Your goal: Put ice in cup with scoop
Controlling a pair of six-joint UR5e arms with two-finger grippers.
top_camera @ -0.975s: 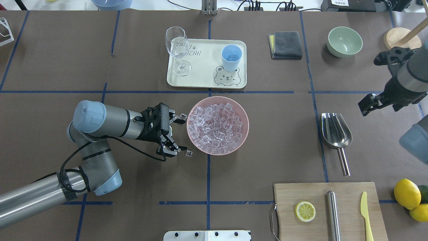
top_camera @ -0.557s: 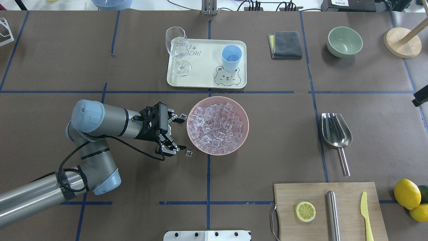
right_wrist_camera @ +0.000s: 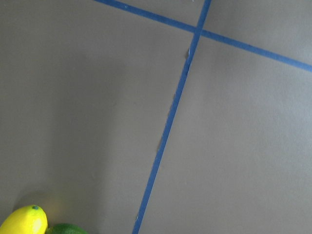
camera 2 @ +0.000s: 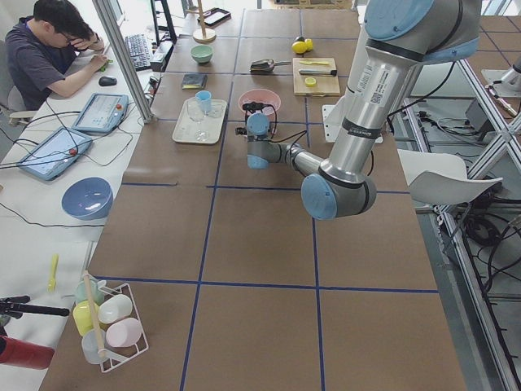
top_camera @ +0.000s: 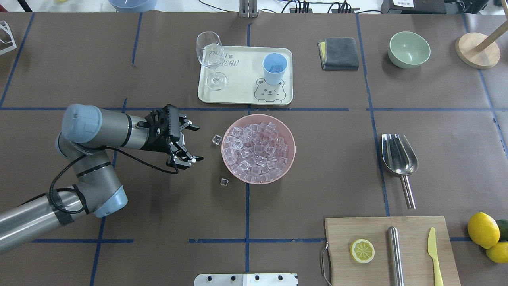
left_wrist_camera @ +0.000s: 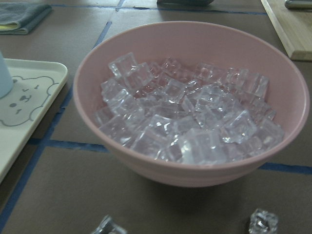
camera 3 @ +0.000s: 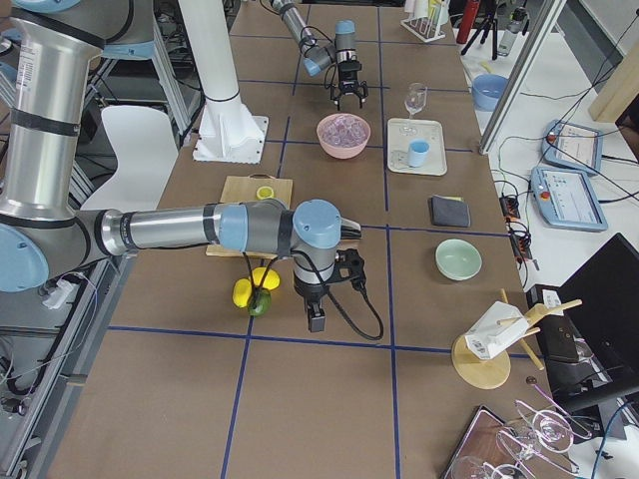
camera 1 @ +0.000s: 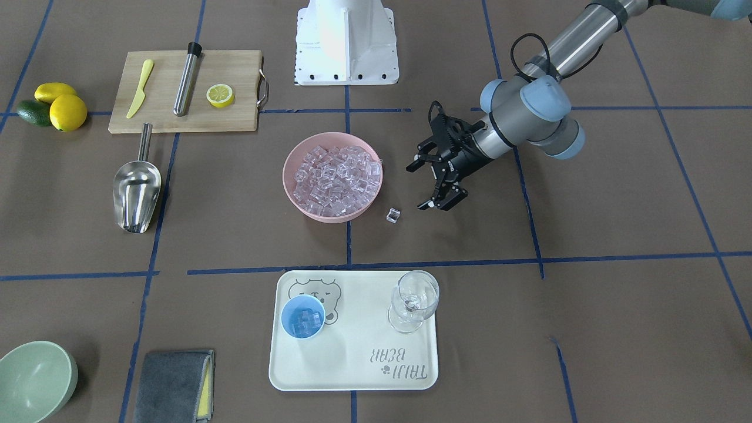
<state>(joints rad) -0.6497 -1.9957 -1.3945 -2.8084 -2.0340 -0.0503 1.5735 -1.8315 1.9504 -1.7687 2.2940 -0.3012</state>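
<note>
While my left gripper (top_camera: 198,143) hung spread wide and empty left of centre in the overhead frame, the ice (top_camera: 256,151) sat heaped in a pink bowl (top_camera: 294,147) at mid-frame on the desk (top_camera: 317,178). One stray cube (top_camera: 216,139) lay just beside the bowl's left rim and a second cube (top_camera: 224,182) near its lower left, both apart from the gripper; the open jaws were drawing back from the bowl, not grasping. The cup (top_camera: 274,68) stood on a cream tray (top_camera: 242,95) at upper centre, a few cubes showing inside it in the front view, so part of the job looked done. The scoop (top_camera: 399,157) lay alone at right of frame, trough up and handle pointing to the lower edge, probably so that my right arm could take it by the rod. My right gripper (camera 3: 317,321) appeared only in the side view from the desk's right end, low beside the lemons (top_camera: 483,229), and it was spread wide. A wine glass (top_camera: 210,59) shared the tray, at its left end and apart from the cup. A cutting board (top_camera: 414,246) with a lemon slice (top_camera: 362,251), steel cylinder (top_camera: 393,254) and yellow knife (top_camera: 433,254) sat just below the scoop's handle, likeliest to crowd a reach for it.
</note>
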